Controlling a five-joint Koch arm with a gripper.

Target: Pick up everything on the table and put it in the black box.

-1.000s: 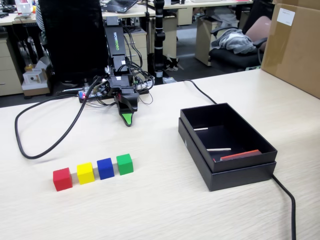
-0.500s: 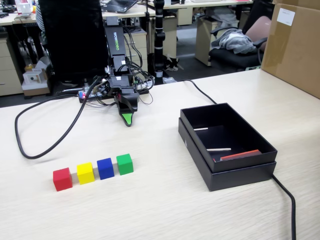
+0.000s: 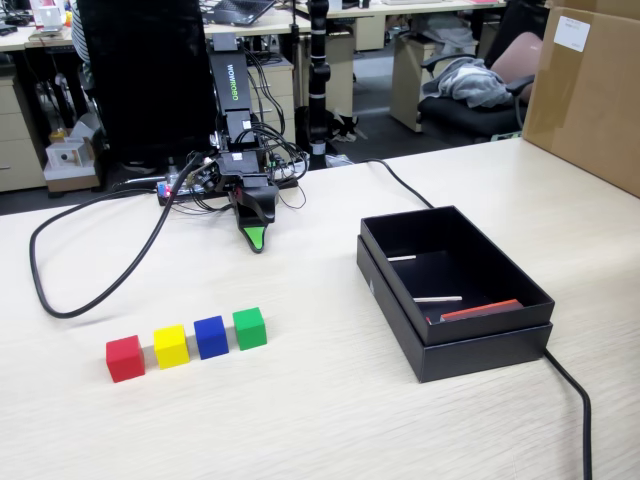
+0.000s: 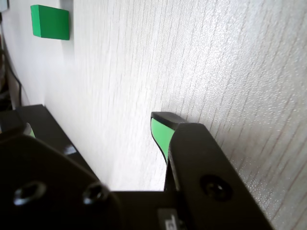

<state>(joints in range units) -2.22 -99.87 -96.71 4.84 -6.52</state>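
Four small cubes stand in a row on the table (image 3: pixel 330 410) at the front left: red (image 3: pixel 125 357), yellow (image 3: pixel 170 345), blue (image 3: pixel 211 336) and green (image 3: pixel 249 327). The black box (image 3: pixel 480 352) sits nested in its lid at the right, holding thin white strips and a red-orange flat piece. My gripper (image 3: pixel 257 238) points down at the tabletop behind the cubes, well apart from them. In the wrist view the gripper (image 4: pixel 98 112) is open, bare table showing between its green pads, and the green cube (image 4: pixel 50 22) lies far ahead at the top left.
A thick black cable (image 3: pixel 60 300) loops across the table's left side, and another (image 3: pixel 580 400) runs past the box to the front right. A big brown carton (image 3: pixel 590 90) stands at the back right. Wires cluster round the arm's base (image 3: pixel 200 180).
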